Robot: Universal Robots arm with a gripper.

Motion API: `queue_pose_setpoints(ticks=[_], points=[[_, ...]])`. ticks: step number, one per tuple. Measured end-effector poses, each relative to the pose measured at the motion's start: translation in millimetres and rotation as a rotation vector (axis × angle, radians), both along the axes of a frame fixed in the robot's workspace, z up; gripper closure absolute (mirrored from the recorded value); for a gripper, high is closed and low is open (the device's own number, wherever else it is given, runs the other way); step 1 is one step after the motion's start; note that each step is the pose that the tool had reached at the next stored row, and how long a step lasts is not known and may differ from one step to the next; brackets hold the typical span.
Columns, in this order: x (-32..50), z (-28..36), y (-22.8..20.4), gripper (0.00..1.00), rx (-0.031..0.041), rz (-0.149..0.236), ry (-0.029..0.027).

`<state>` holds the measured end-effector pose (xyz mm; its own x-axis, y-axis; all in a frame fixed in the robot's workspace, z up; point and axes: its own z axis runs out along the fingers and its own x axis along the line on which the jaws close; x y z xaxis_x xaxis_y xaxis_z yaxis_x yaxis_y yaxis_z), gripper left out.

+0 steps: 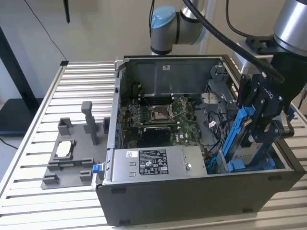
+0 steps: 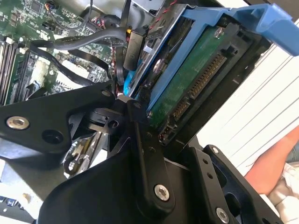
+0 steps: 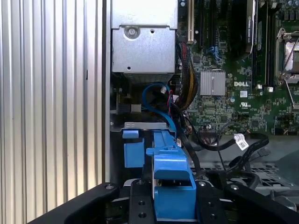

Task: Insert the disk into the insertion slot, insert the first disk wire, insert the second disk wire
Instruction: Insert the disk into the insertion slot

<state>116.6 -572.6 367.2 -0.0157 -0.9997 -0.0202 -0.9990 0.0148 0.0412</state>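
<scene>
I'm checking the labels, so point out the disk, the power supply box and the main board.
disk [image 1: 238, 130], exterior view, blue frame.
power supply box [image 1: 196, 158], exterior view, bare metal.
main board [image 1: 184, 125], exterior view, green surface.

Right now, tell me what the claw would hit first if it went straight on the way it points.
Likely the blue drive bay at the corner of the case: the claw, shut on the disk, points down into it. Depth is unclear.

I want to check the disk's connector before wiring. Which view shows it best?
The second wrist view: the disk shows its green board and connector row in the blue carrier. The exterior view shows the disk tilted steeply in the computer case, in the gripper. The first wrist view shows the carrier's blue end.
</scene>
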Motion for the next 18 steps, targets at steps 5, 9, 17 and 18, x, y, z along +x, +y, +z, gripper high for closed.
queue_pose_setpoints(ticks=[5,9,17,18], points=[[0.0,0.0,0.0,0.67,0.0,0.0,0.0],[0.0,0.0,0.0,0.66,-0.0001,0.0,-0.0001],[0.0,0.1,0.0,0.42,0.0,0.0,0.0],[0.0,0.5,0.0,0.42,0.0003,0.0,0.0]])
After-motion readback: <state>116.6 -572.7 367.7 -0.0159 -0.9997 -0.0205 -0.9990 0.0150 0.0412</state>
